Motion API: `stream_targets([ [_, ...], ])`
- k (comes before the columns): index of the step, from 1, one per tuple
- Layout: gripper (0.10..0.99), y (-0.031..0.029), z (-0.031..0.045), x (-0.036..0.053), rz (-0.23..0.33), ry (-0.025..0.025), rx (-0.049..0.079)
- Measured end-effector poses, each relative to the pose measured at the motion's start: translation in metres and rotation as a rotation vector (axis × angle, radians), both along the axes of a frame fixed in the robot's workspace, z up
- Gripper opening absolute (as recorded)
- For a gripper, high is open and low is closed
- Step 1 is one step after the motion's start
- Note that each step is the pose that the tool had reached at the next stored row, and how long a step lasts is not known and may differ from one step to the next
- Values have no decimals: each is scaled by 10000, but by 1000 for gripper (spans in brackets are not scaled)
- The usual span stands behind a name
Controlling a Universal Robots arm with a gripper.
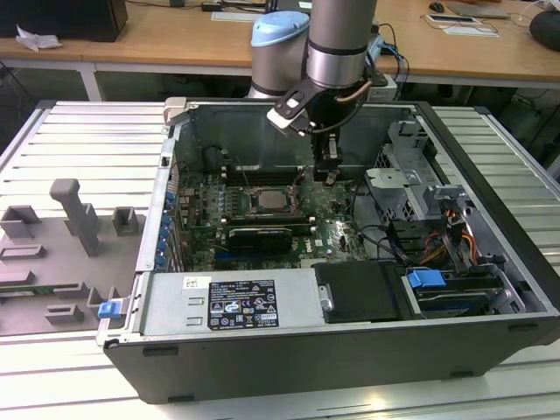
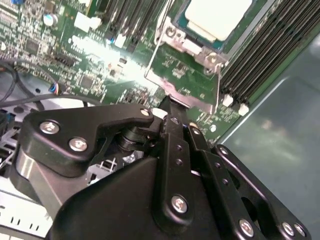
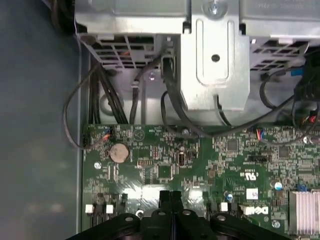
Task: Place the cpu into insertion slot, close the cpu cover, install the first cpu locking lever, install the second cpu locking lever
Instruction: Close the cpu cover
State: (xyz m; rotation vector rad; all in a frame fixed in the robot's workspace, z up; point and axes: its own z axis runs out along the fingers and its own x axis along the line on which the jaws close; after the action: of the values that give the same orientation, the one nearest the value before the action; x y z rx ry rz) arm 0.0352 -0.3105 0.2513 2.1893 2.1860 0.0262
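Silver cpu [image 2: 217, 17] partly cut off, hand [image 3: 170, 196] closed

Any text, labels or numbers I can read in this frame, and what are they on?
None can be quoted reliably.
Black label on the power supply: print too small to read.
White sticker beside it: too small to read.
White markings on the green board: too blurred to read.
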Motion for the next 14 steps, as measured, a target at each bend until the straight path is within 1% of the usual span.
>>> stream_targets([
  [4, 106, 0, -38, -64, 12, -1, 1],
  [5, 106, 0, -52, -94, 16, -1, 0],
  [9, 106, 0, -76, -169, 22, 0, 0],
  [11, 106, 0, -91, -236, 24, -1, 1],
  [14, 106, 0, -104, -290, 29, -1, 0],
])
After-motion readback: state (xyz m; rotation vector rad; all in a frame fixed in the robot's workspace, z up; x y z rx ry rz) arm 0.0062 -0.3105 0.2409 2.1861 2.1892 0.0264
